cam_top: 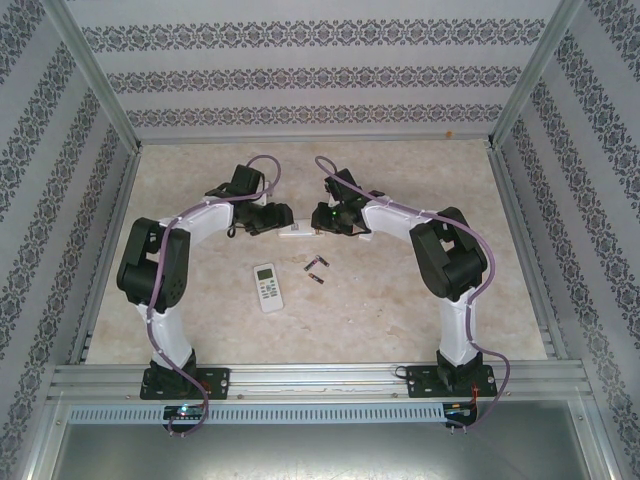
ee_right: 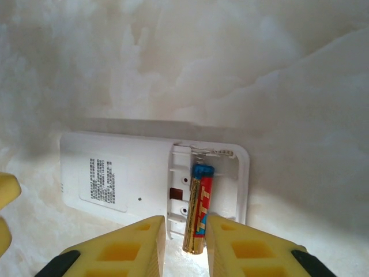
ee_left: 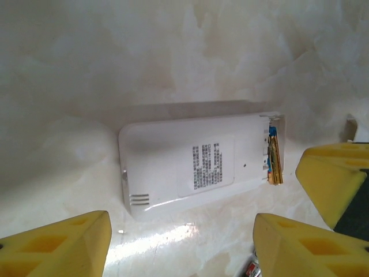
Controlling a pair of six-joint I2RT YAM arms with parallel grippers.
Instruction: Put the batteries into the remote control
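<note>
The white remote control (ee_right: pixel 127 167) lies back up at mid-table, its battery bay open at one end. A gold, red and blue battery (ee_right: pixel 199 210) slants in the bay, blue end against the spring, near end sticking out over the bay's edge. My right gripper (ee_right: pixel 185 245) straddles that near end, narrowly open; the right-hand finger touches the battery, and a gap shows on the other side. My left gripper (ee_left: pixel 181 248) stands open and empty just short of the remote (ee_left: pixel 173 167). From above, the grippers (cam_top: pixel 283 218) (cam_top: pixel 322 222) face each other over the remote's two ends. Loose batteries (cam_top: pixel 315 268) lie nearby.
A second white remote (cam_top: pixel 268 286), face up, lies nearer the arm bases. One finger of the right gripper (ee_left: pixel 337 173) shows beside the battery (ee_left: pixel 274 158) in the left wrist view. Patterned walls enclose the marble-look table (cam_top: pixel 400 310) on three sides.
</note>
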